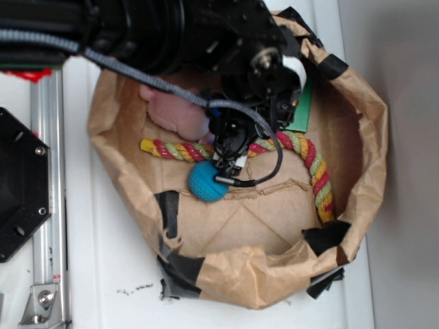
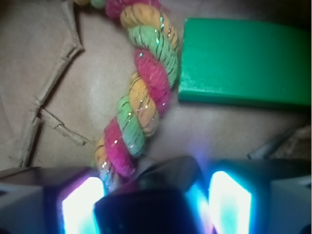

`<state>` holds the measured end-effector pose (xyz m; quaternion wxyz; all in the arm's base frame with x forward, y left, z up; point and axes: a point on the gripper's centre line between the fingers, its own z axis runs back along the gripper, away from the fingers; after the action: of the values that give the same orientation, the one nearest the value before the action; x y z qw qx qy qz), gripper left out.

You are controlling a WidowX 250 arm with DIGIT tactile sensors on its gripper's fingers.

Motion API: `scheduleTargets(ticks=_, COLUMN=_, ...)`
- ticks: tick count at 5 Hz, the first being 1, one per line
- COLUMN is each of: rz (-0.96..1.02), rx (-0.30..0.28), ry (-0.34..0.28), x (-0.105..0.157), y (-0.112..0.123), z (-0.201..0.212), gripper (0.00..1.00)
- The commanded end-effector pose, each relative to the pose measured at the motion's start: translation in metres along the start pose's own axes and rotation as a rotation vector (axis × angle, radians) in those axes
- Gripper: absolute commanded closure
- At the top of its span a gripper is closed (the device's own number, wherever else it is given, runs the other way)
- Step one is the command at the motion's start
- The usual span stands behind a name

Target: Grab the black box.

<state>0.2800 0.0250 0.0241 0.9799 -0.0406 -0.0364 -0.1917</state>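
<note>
**A:** So where's the black box [image 2: 146, 204] at? In the wrist view it sits right between the two lit pads [image 2: 78, 207], glossy top poking up at the near edge. Looks to me like the hand [image 2: 146, 204] is clamped on it, pads touching both sides.

**B:** Agreed, closed on the box. From the exterior view the hand [image 1: 230, 161] is down inside the paper wall [image 1: 137, 199], and the arm hides the box there.

**A:** How tight is it around there?

**B:** Pretty tight. The rope [image 2: 141, 97] runs right up against the box's far left corner, and the green block [image 2: 243, 63] lies just beyond, right of the rope. The blue ball [image 1: 208, 181] is just beside the hand. Open floor is mostly the near middle of the bag.

**A:** And outside?

**B:** White surface [image 1: 116, 274], a metal rail [image 1: 44, 205] along the left, black tape [image 1: 168, 212] patches on the crumpled rim.
</note>
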Motion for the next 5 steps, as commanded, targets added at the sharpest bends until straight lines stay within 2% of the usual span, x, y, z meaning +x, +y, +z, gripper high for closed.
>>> scheduleTargets(ticks=1, rz=0.052, rx=0.151, ry=-0.103, x=0.005, y=0.018, z=0.069, gripper=1.0)
scheduleTargets(ticks=2, rz=0.021, rx=0.058, ry=-0.2, x=0.015, y=0.0, z=0.116, gripper=1.0)
scheduleTargets(ticks=3, rz=0.009, rx=-0.015, ry=-0.231, x=0.024, y=-0.019, z=0.149, gripper=1.0)
scheduleTargets(ticks=4, rz=0.042, rx=-0.06, ry=-0.165, x=0.029, y=-0.035, z=0.154, gripper=1.0)
scheduleTargets(ticks=5, rz=0.093, rx=-0.057, ry=-0.082, x=0.03, y=-0.049, z=0.149, gripper=1.0)
